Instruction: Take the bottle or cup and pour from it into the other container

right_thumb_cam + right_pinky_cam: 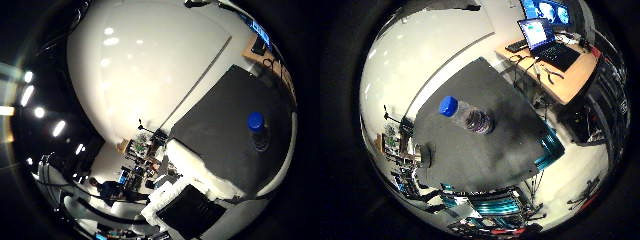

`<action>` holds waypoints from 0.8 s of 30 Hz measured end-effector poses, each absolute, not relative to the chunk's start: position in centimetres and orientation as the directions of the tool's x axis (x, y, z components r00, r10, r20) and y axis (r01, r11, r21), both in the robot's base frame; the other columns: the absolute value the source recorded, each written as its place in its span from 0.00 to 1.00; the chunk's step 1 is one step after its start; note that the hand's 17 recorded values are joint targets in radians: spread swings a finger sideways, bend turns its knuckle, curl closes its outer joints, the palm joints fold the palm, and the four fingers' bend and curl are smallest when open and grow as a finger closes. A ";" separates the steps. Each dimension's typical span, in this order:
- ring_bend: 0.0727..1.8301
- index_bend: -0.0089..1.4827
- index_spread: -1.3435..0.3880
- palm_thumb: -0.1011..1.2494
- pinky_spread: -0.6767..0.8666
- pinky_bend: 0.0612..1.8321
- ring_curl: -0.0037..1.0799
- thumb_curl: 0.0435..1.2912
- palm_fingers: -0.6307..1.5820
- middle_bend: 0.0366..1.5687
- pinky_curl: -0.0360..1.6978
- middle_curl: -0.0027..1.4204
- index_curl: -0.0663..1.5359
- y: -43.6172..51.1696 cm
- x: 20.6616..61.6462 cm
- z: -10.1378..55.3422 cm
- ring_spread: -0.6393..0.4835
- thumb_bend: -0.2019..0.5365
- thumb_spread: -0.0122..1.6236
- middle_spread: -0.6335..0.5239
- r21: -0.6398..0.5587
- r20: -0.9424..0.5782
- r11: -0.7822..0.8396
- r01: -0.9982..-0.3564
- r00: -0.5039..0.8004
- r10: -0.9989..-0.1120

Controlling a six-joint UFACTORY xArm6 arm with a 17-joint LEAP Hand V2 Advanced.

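Below the robot hand [195, 200], well apart, a blue-capped bottle [470, 116] stands upright on the dark surface [485, 160]; finger state unclear.

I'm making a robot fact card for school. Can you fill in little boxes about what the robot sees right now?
Main thing: clear bottle with a blue cap
Bottle pose: standing upright, cap on
Where it stands: dark table, near the middle
Other container: none that I can make out
Hand: white and black part shows, away from the bottle, holding nothing
Background: wooden desk with an open laptop
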State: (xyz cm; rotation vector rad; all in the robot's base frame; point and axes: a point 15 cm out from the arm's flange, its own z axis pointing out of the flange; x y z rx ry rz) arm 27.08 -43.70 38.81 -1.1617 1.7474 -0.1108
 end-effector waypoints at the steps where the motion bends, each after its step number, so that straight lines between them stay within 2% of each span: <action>1: 0.18 0.11 0.62 0.49 0.74 0.38 0.22 0.25 0.37 0.15 0.02 0.25 0.22 -43.9 27.1 38.3 0.76 0.24 0.66 0.59 -0.538 -0.683 0.543 -0.644 -0.045 -0.729; 9: 0.19 0.11 0.63 0.49 0.74 0.38 0.22 0.25 0.37 0.15 0.02 0.25 0.22 -45.7 26.5 35.5 0.74 0.24 0.66 0.59 -0.577 -0.714 0.573 -0.581 0.018 -0.700; 24: 0.20 0.12 0.63 0.50 0.73 0.38 0.22 0.25 0.38 0.16 0.02 0.25 0.22 -46.7 26.3 28.2 0.73 0.24 0.67 0.58 -0.494 -0.802 0.644 -0.584 0.020 -0.597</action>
